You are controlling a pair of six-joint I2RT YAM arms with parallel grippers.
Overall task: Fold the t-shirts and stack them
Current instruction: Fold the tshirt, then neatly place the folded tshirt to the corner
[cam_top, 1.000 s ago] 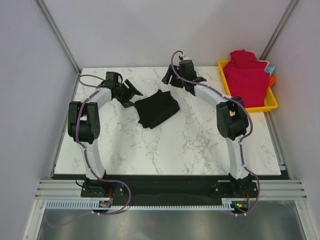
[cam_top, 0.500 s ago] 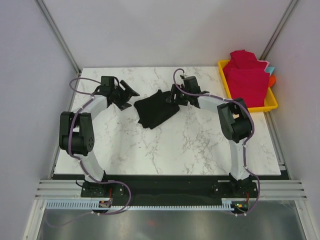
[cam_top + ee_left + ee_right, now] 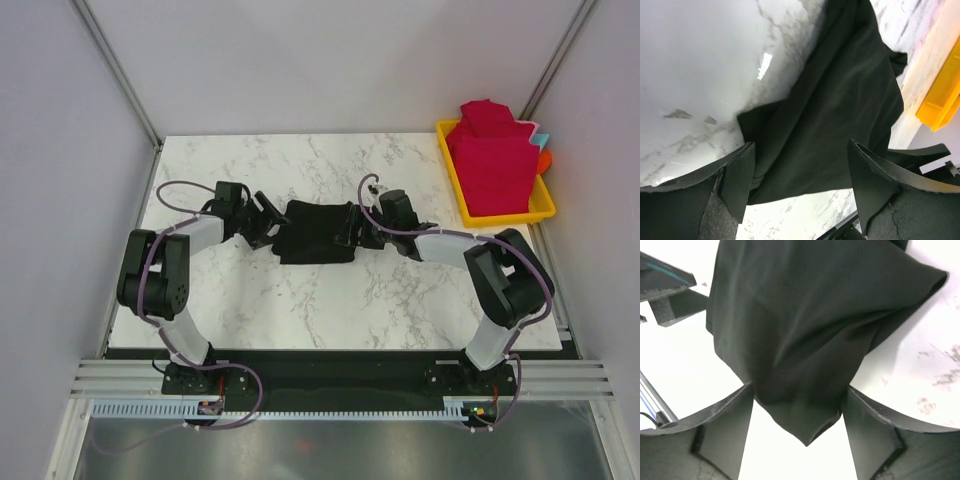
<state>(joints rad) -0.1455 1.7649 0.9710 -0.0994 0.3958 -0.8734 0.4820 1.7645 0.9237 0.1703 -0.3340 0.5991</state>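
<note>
A black t-shirt lies on the marble counter, left fingers and right fingers spread open astride opposite edges

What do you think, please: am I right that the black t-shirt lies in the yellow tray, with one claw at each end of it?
Not quite: the top external view shows the black t-shirt on the marble table, not in the yellow tray, which holds the red t-shirts. The left claw and right claw are indeed at its two ends.
</note>
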